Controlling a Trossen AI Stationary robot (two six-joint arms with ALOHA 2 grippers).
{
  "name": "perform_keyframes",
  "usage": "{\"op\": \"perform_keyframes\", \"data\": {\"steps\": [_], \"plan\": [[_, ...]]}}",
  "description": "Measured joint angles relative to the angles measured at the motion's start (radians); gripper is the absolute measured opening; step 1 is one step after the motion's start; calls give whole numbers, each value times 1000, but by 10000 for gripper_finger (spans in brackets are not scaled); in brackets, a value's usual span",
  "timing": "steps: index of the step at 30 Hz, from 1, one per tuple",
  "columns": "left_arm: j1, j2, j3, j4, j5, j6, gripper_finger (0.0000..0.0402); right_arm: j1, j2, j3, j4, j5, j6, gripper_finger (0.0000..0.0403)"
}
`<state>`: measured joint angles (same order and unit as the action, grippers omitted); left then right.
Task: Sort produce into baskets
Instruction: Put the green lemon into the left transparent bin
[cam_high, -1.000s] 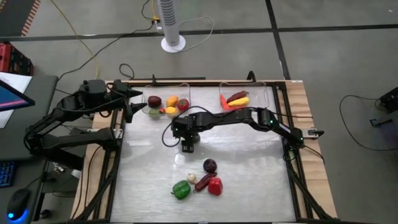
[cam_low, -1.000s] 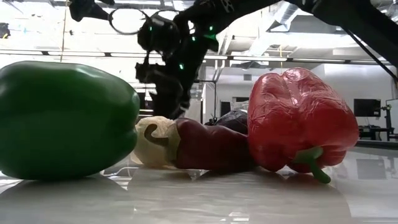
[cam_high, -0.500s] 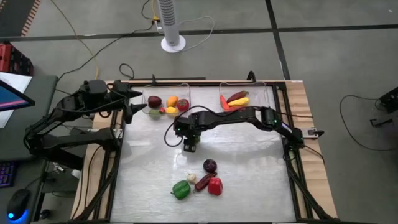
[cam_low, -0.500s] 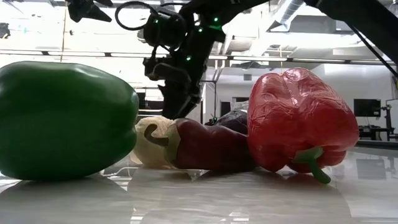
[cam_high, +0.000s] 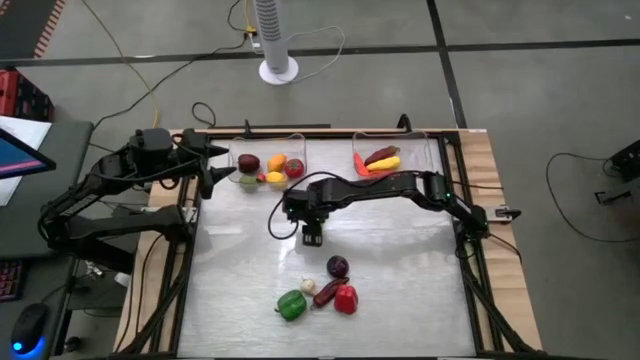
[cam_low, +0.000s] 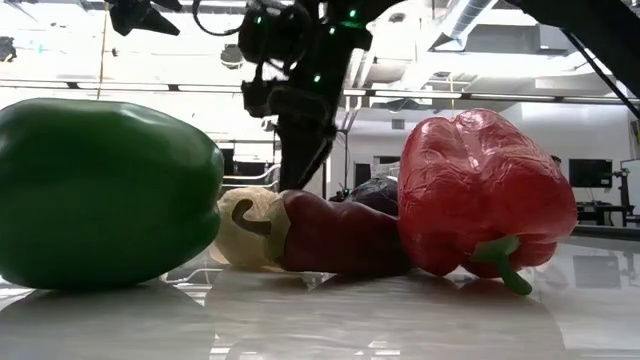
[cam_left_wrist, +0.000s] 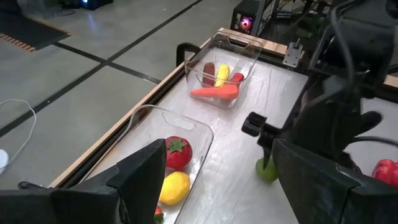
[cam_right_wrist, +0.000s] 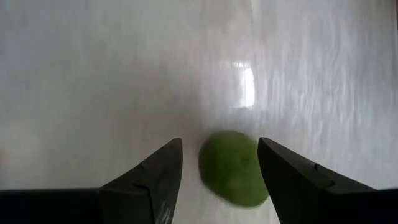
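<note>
My right gripper (cam_high: 312, 238) is open at the table's middle, pointing down. Its fingers stand on either side of a small round green piece (cam_right_wrist: 231, 167), which rests on the table and also shows in the left wrist view (cam_left_wrist: 267, 170). My left gripper (cam_high: 215, 165) is open and empty, waiting at the left end of the left basket (cam_high: 298, 140). That basket holds a tomato (cam_left_wrist: 176, 151), a yellow piece (cam_left_wrist: 173, 186) and other pieces. The right basket (cam_high: 425, 150) holds an orange carrot (cam_left_wrist: 214, 93), a yellow piece and a dark red one.
A cluster lies near the table's near edge: green pepper (cam_high: 291, 304), red pepper (cam_high: 346, 298), dark red chilli (cam_high: 328, 291), white garlic (cam_high: 308, 285) and a dark purple piece (cam_high: 338, 266). There is bare table between the cluster and the baskets.
My right gripper has moved a little toward the table's right edge, staying pointed down over the table's middle.
</note>
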<state>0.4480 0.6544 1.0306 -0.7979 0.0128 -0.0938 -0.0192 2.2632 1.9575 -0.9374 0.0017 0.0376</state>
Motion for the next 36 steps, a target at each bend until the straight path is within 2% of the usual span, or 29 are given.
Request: {"op": "perform_keyframes", "data": {"steps": [12, 27, 31, 36], "plan": [[0, 0, 0, 3, 1, -10, 277, -10, -20, 0, -107, 1, -236, 240], [0, 14, 0, 3, 8, -16, 277, 7, -18, 0, -57, -3, -350, 344], [0, 13, 0, 3, 8, -16, 277, -9, 7, 1, -21, -2, -377, 344], [0, 12, 0, 1, 7, -5, 277, -24, 52, -1, -59, -1, -382, 323]]}}
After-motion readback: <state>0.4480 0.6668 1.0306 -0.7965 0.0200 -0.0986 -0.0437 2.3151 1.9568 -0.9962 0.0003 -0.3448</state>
